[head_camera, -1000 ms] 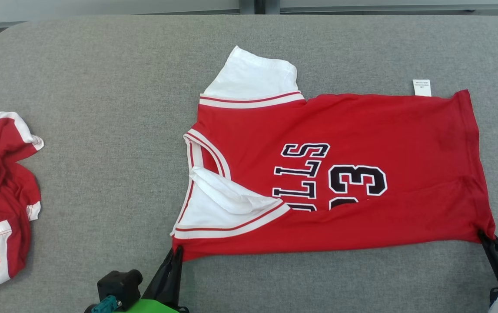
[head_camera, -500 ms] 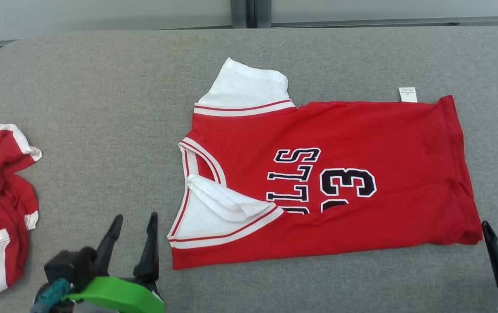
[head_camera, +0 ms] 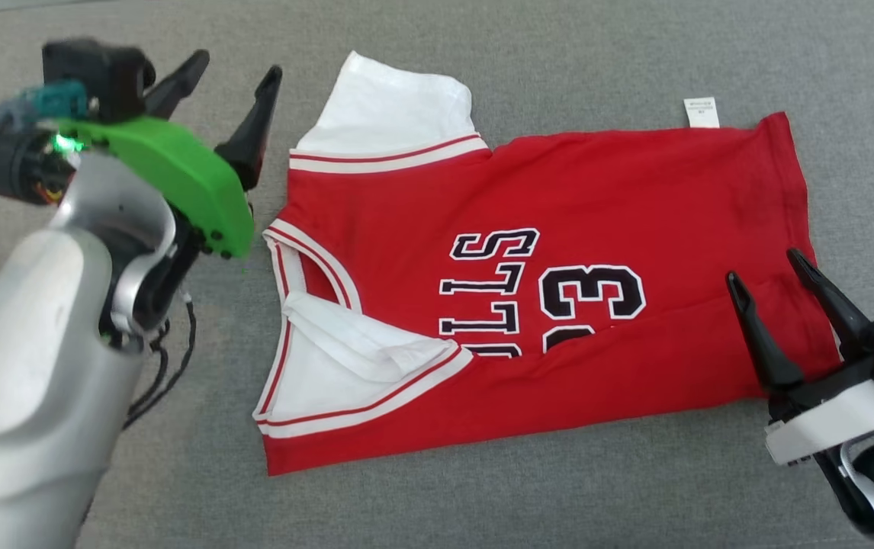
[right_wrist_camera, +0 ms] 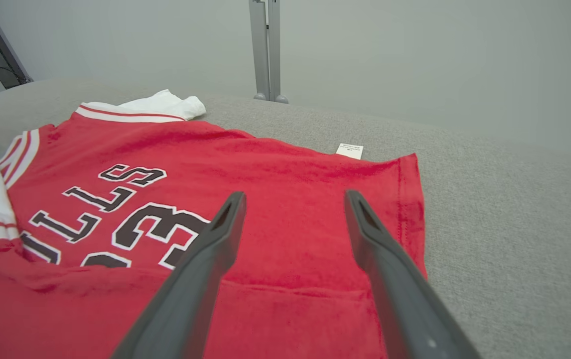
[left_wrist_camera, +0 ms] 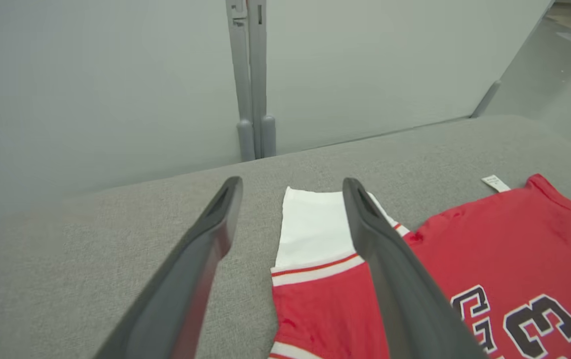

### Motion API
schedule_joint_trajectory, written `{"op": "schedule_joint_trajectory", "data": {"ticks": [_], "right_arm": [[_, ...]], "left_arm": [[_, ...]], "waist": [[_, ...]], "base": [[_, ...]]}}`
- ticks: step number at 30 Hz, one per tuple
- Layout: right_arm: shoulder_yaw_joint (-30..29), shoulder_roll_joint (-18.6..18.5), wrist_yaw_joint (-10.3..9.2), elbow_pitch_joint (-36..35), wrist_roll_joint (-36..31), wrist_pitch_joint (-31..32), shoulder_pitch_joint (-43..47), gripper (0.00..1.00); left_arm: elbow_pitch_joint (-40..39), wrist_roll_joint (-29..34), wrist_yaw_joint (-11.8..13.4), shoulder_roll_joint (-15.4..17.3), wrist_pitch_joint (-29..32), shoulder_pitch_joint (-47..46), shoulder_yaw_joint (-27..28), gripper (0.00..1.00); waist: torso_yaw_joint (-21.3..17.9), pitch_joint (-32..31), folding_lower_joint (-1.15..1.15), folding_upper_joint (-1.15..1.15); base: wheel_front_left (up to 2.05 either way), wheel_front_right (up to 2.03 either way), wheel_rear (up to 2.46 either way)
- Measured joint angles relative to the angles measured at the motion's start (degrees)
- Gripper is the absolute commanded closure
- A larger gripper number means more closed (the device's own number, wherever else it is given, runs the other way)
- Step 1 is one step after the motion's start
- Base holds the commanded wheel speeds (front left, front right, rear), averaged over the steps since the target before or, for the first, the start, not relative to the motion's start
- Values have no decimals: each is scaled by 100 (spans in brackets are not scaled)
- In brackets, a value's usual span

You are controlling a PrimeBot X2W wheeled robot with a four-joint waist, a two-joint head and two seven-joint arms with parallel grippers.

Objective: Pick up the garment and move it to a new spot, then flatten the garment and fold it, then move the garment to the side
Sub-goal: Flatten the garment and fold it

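From the head, the red garment (head_camera: 559, 191) lies spread on the grey cushion (head_camera: 559, 61), the left gripper (head_camera: 237, 67) beside its white sleeve (head_camera: 399, 107) and the right gripper (head_camera: 765, 267) over its hem (head_camera: 788, 191) — both with jaws apart, holding nothing. The left wrist view shows spread fingers (left_wrist_camera: 390, 279) framing the sleeve; the right wrist view shows spread fingers (right_wrist_camera: 201, 279) above the red hem end.

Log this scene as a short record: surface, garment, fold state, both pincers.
surface: grey cushion
garment: red jersey, lying flat
fold: near long edge turned over, covering part of the number
tag: white tag at the far edge
left pincer: open, beside the far sleeve, holding nothing
right pincer: open, over the hem end, holding nothing
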Motion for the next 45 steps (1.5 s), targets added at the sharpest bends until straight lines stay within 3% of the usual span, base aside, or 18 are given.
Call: {"op": "schedule_joint_trajectory", "data": {"ticks": [8, 16, 30, 45], "right_arm": [[210, 25, 0, -127, -21, 0, -809, 0], [302, 281, 0, -200, -32, 0, -1024, 0], [318, 515, 0, -154, -144, 0, -1127, 0], [213, 511, 0, -119, -202, 0, -1128, 0]], "left_arm": [[1763, 73, -584, 55, 1354, -1995, -509, 0], [2599, 144, -744, 342, 1942, -2903, -728, 0], [2918, 210, -795, 813, 2317, -3211, -968, 0], [2717, 60, -736, 925, 2721, -3290, -969, 0]], "waist": [[-375, 710, 0, 0], [-948, 1247, 0, 0], [-1663, 1821, 1, 0], [-1640, 1881, 0, 0]], "base": [[0, 0, 0], [0, 0, 0], [0, 0, 0], [0, 0, 0]]}}
